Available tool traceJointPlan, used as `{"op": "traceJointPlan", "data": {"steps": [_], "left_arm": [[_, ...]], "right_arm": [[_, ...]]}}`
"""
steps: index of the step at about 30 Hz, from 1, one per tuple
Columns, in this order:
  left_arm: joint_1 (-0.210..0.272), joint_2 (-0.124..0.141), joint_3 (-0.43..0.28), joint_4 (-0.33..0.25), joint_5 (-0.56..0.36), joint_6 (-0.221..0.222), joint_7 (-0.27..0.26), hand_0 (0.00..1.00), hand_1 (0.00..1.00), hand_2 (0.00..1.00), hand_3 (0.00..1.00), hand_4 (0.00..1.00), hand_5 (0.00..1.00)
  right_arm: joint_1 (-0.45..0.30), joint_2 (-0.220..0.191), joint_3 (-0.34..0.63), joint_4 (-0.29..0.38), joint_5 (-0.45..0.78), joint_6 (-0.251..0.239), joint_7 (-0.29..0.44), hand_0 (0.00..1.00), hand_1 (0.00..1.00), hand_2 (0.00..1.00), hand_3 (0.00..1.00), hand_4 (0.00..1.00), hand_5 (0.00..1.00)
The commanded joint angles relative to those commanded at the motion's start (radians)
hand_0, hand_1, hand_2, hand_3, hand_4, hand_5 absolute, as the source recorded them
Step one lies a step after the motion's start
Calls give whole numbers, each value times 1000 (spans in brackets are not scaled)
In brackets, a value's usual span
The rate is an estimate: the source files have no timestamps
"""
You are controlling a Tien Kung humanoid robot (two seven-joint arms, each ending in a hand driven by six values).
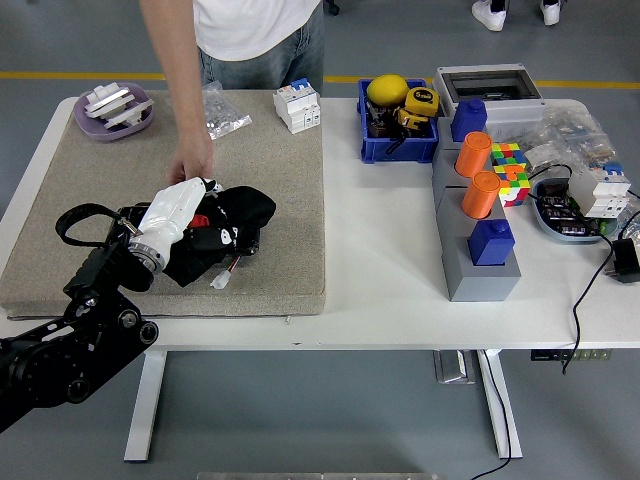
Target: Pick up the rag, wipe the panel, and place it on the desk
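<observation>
Rag (235, 222) is gripped in the left robot hand (180, 222) and pressed over the black panel (243, 240) on the beige mat (280, 170). Flat, even pressure is advised, since a person's hand (192, 168) steadies the panel's far edge.

No readable text, label, brand or number anywhere; print on objects too small and blurred.
</observation>
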Motion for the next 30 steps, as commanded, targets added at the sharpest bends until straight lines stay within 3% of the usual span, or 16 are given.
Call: {"op": "traceJointPlan", "data": {"steps": [8, 16, 30], "left_arm": [[4, -19, 6, -11, 2, 2, 12, 159, 174, 491, 465, 447, 2], [24, -27, -30, 22, 7, 11, 12, 159, 177, 490, 463, 444, 2], [76, 9, -204, 72, 38, 17, 7, 160, 181, 489, 462, 444, 2]], "right_arm": [[1, -1, -2, -1, 5, 0, 0, 768, 697, 712, 681, 998, 521], [0, -1, 0, 0, 2, 0, 0, 768, 697, 712, 679, 998, 523], [-4, -2, 5, 0, -1, 0, 0, 768, 698, 712, 680, 998, 523]]}}
